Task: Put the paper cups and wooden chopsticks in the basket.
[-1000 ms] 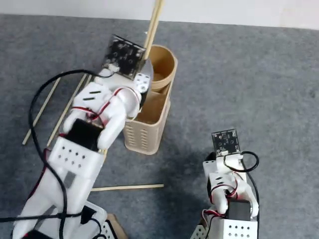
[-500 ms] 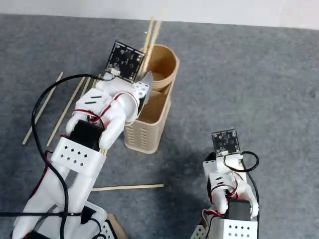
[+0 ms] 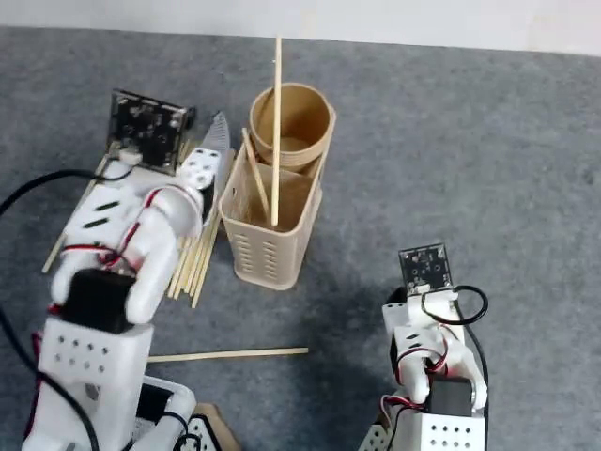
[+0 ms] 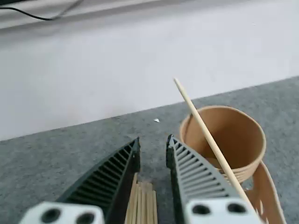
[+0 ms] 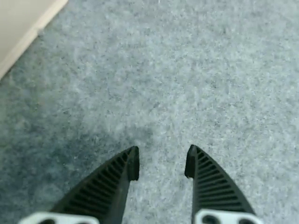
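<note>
A tan slotted basket stands mid-table with a stack of paper cups in its far end. Two wooden chopsticks are in it: one stands upright, the other leans against the left wall. My left gripper hovers just left of the basket, open and empty. In the left wrist view, the gripper is above a bundle of chopsticks, beside the cup and the upright stick. My right gripper is open over bare carpet.
Several loose chopsticks lie on the grey carpet beside the left arm. A single one lies in front of the basket. The right arm sits at the front right. A pale beige edge shows ahead of the right gripper.
My left gripper let go of the chopsticks, which dropped into the basket. The left arm then swung left, away from the basket. The right arm kept still.
</note>
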Tool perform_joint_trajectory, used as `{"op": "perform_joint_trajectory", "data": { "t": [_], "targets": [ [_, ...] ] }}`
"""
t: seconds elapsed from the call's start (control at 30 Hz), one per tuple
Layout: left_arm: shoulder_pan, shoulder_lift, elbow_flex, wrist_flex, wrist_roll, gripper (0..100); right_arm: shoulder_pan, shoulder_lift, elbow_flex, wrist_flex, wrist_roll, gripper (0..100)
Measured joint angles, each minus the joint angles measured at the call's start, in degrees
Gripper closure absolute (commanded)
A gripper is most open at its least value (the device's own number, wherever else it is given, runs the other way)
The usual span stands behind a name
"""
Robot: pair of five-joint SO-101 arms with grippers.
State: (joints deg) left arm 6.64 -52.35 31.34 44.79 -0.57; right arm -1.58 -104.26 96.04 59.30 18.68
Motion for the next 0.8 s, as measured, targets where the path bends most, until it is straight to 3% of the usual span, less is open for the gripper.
{"op": "perform_joint_trajectory", "data": {
  "t": [0.37, 0.57, 0.8],
  "targets": [
    [-0.44, 2.55, -4.31, 1.14, 0.00, 87, 0.00, 0.00, 0.00, 0.97, 0.00, 82.9],
    [-0.18, 22.77, -24.97, 1.58, 1.32, 87, 0.00, 0.00, 0.00, 0.97, 0.00, 82.9],
    [0.88, 50.90, -53.80, 14.68, 5.98, 87, 0.00, 0.00, 0.00, 0.97, 0.00, 82.9]
  ]
}}
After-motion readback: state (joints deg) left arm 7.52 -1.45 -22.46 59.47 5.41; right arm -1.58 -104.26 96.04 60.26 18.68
